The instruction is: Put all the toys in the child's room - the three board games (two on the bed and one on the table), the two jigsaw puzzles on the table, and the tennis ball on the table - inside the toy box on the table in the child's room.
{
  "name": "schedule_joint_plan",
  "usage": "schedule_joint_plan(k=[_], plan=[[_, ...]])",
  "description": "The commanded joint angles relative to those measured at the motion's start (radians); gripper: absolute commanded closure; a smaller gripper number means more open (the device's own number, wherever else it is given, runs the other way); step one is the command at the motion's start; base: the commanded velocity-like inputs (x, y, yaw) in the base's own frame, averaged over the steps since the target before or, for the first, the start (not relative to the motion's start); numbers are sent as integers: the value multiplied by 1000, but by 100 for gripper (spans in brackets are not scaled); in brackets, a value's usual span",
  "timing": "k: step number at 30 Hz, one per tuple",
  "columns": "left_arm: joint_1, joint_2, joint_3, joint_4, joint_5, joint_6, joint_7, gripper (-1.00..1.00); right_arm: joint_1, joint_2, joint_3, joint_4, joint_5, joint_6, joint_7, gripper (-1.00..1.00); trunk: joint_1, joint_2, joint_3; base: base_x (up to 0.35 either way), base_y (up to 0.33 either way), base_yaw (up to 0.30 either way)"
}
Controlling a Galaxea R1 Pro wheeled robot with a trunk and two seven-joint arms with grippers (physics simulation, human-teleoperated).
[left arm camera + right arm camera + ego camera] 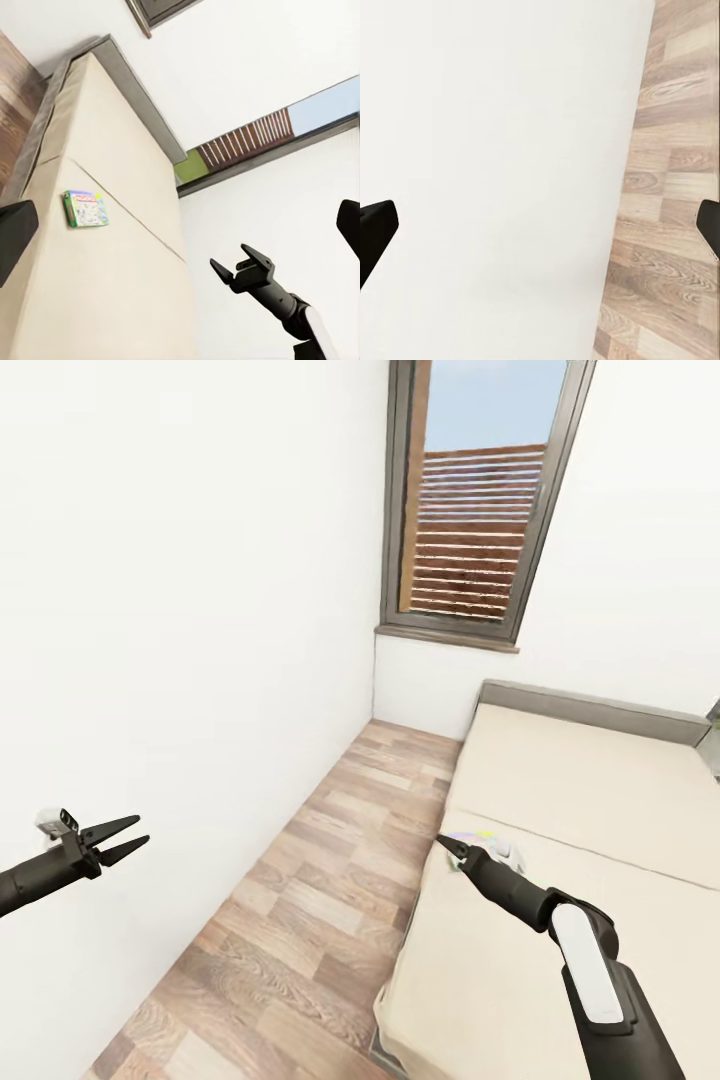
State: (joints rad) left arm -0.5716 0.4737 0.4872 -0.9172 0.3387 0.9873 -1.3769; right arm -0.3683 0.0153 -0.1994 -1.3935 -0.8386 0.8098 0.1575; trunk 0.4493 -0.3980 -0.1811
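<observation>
A: Left wrist view, item one: board game (85, 208), a flat green box with a printed lid, lying face up on the bed (112, 285) near its edge. The right gripper (241, 270) hangs in the air at about 4 o'clock from it, apart from it, jaws spread.

B: Handling?

A: Judged light, stiff cardboard with a smooth, likely slippery lid. It lies flat on a soft mattress, so take it across a short side at the rim, pressing slightly into the bedding to get a finger under.

B: Head view?

A: Right gripper (452, 851) is over the bed's near edge; a pale multicoloured patch just behind its tip is probably that box, mostly covered by the arm. Left gripper (128, 838) is at 9 o'clock, over the floor (300, 920) by the white wall, jaws wide open and empty.

B: Unclear?

A: The lid's lettering is too small to read. The bed is cut off at 3 o'clock, so a second game cannot be confirmed.
</observation>
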Motion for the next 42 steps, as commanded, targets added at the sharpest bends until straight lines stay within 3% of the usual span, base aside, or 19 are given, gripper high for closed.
schedule_joint_plan(k=[1, 42], plan=[[0, 0, 0, 0, 2, 10, -2, -100, -1, 1, -3, 0, 6, 7, 7, -100, 1, -2, -2, 88, 0, -275], [0, -3, -2, 0, 2, 10, -3, -100, -1, 1, -4, 12, 6, -2, 7, -100, 1, -2, -2, 127, 88, -275]])
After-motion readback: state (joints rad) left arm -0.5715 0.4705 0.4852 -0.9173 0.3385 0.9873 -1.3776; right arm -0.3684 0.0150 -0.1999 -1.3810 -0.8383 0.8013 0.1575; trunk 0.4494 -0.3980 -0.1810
